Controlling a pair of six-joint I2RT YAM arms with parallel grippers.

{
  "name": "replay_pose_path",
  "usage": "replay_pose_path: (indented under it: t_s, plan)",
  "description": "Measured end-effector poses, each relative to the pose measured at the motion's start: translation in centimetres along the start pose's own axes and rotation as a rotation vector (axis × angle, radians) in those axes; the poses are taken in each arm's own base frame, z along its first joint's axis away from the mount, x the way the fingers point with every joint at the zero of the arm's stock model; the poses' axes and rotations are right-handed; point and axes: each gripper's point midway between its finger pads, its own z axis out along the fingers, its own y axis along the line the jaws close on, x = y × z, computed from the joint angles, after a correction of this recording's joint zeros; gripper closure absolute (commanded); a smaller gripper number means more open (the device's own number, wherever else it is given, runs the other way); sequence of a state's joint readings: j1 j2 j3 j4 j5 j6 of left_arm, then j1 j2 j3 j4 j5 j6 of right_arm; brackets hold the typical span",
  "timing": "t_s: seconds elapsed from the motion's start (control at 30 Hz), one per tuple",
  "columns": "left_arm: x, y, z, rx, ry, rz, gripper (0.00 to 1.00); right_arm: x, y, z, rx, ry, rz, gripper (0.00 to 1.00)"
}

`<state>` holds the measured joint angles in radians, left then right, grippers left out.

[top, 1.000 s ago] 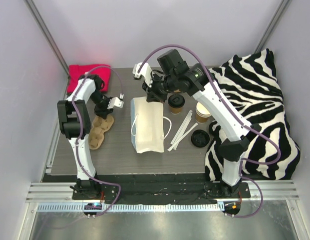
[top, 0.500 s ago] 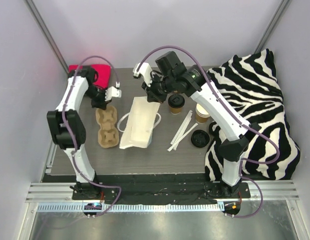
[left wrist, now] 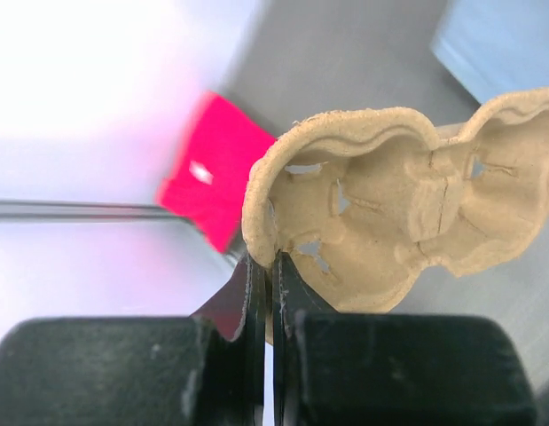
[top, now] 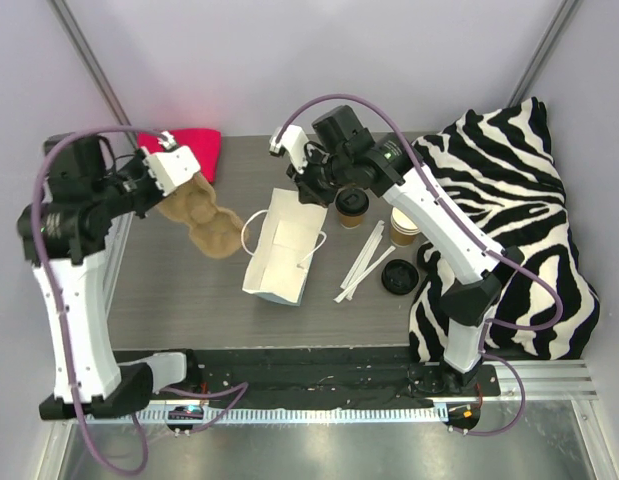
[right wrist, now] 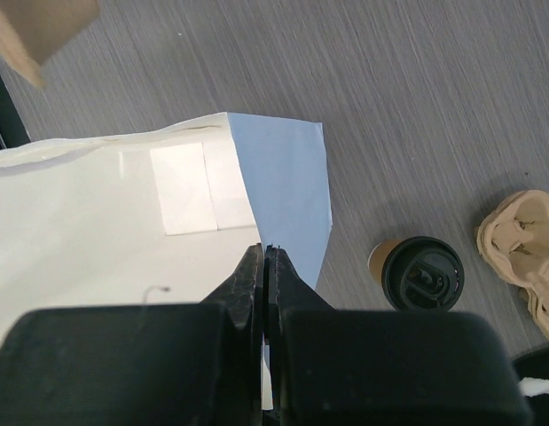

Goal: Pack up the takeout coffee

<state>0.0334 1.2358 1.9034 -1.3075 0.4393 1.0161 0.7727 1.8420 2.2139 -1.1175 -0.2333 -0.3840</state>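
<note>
Top view: bright, even, diffuse light from overhead. Shadows on the table point(top: 169, 290) are faint and soft-edged. The metal sheet point(top: 309, 445) at the near edge carries a broad whitish glare. There is a pink cast on the left wall beside the red cloth point(top: 201, 150). The frame is sharp except for the left gripper and the cup carrier, which are soft with motion blur. Left wrist view: the upper left is blown out to white, and the cloth and background are smeared and out of focus. The cup carrier point(left wrist: 389, 204) is fairly sharp, with its pockets in shade. The left gripper point(left wrist: 272, 271) is near-black, with no detail. Right wrist view: the table grain is crisp. The white inner face of the paper bag point(right wrist: 123, 231) is close to overexposed. The lid of the takeout coffee point(right wrist: 423, 273) shows a soft highlight. The right gripper point(right wrist: 265, 262) is underexposed.
</note>
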Motion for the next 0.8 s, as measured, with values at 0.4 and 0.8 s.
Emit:
replay_pose_path:
  t_s: [0.4,0.8]
  plan:
    - [-11.5,4.7,-13.0,-0.429,-0.393,-0.024,1.00,0.0,-0.1,-0.1,0.009,-0.001,0.006,0.99]
    - [-14.4,4.2,-13.3,-0.357,-0.549,-0.137,1.00,0.0,-0.7,-0.3,0.048,0.006,0.025,0.99]
